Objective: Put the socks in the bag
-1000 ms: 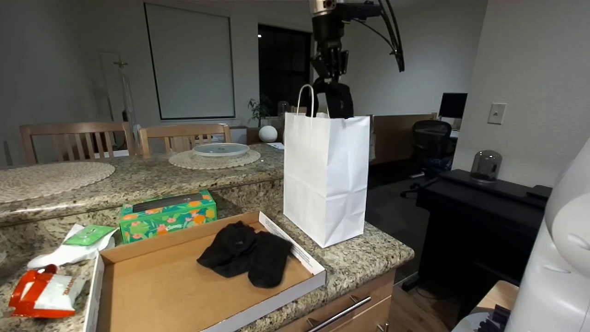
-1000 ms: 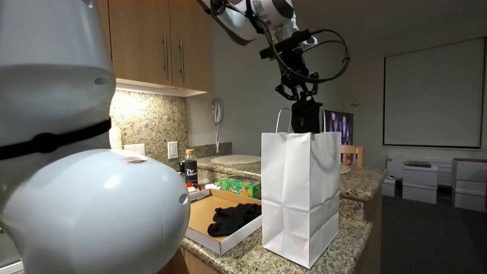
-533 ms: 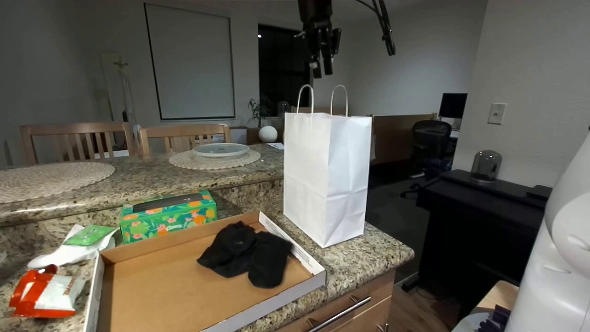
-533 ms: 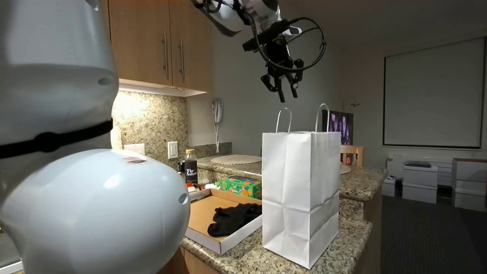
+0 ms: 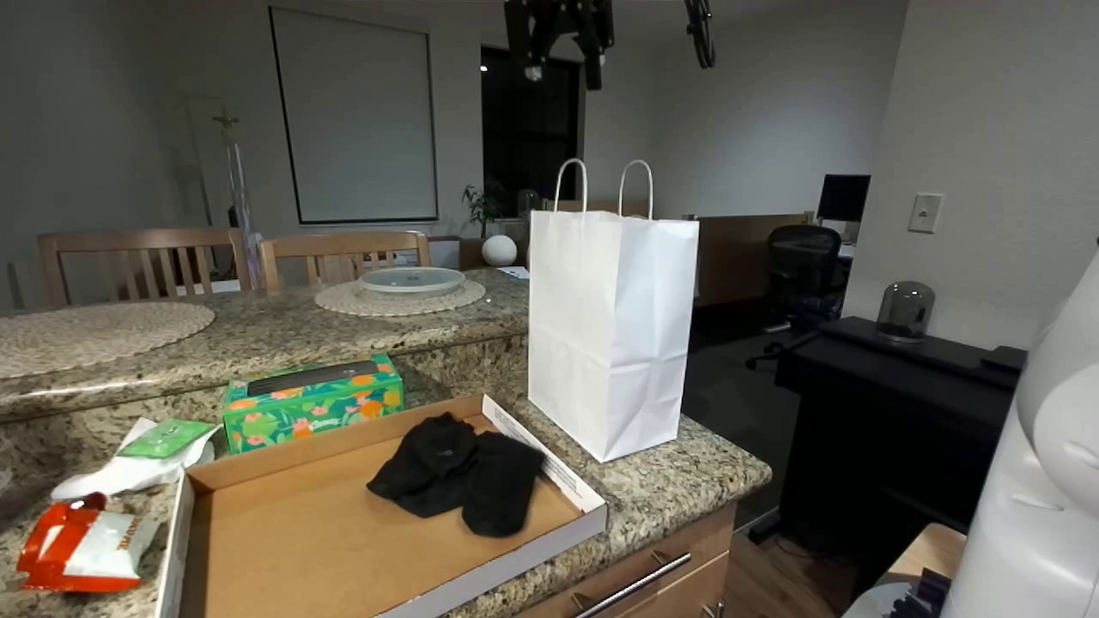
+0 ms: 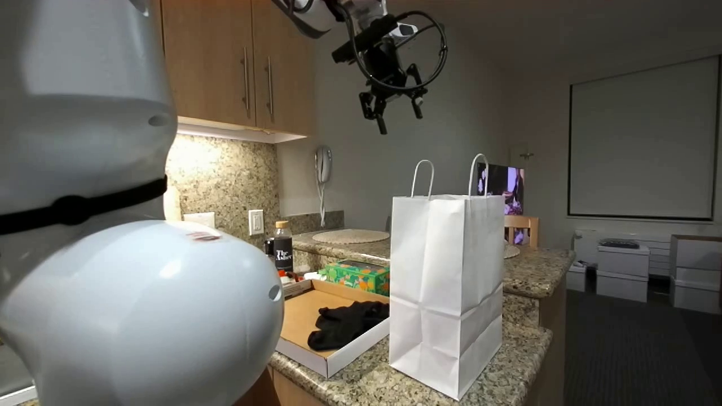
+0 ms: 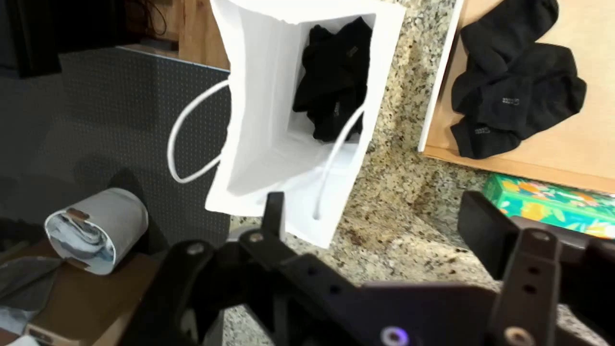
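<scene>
- So, leftmost of the lot in the wrist view was the paper bag (image 7: 257, 91), upright on the counter (image 7: 408, 192) in both exterior views, handles (image 7: 171, 148) standing.
- Inside it: a bundle of socks (image 7: 338, 72), against or just beside the bag's right-hand wall in that view, couldn't tell which. Long axis ran along that wall. Toes vs cuffs not readable; looked low in the bag.
- Next along, gripper (image 7: 377, 216): jaws spread wide, nothing between them. Hung above the bag, clear of the handles in both exterior views.
- Step, my read: one load in, one to go, so the gripper was due for the next pick. Roughly half done.
- Further right: cardboard tray (image 7: 596, 57) with a heap of socks (image 7: 519, 91) in it, near the side facing the bag, well apart from the gripper.
- Heap's long axis ran roughly parallel to that side. A rounded end, toe or heel, pointed away from the tissue box (image 7: 552, 204); logo-marked ends, probably cuffs, lay toward it. Count unclear, folds overlapped.
- Next move called for: cross over without snagging a handle, come down with the jaws straddling the heap, pinch all layers, lift clear of the rim. Limp cloth, so a shallow pinch risked leaving one behind.
</scene>
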`<state>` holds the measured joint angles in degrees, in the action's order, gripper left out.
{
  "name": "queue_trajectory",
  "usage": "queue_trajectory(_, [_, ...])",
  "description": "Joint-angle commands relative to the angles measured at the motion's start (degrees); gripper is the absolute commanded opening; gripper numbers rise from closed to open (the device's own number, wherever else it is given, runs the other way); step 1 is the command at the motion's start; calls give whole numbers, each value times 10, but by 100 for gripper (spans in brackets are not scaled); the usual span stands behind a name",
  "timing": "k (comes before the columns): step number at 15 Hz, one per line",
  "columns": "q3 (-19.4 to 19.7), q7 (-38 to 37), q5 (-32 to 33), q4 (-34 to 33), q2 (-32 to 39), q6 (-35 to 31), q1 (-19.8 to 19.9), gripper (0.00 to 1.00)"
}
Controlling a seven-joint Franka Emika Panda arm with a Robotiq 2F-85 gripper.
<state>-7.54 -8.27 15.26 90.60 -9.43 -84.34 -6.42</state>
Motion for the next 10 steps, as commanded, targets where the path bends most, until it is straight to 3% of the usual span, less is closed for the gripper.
queue_trajectory(1, [-38, 14, 0, -25, 26, -9, -26, 100])
queue_trajectory(5, [-73, 27, -11, -24, 70, -50, -64, 100])
queue_trajectory(10, [-88, -16, -29, 48, 120, -174, -93, 100])
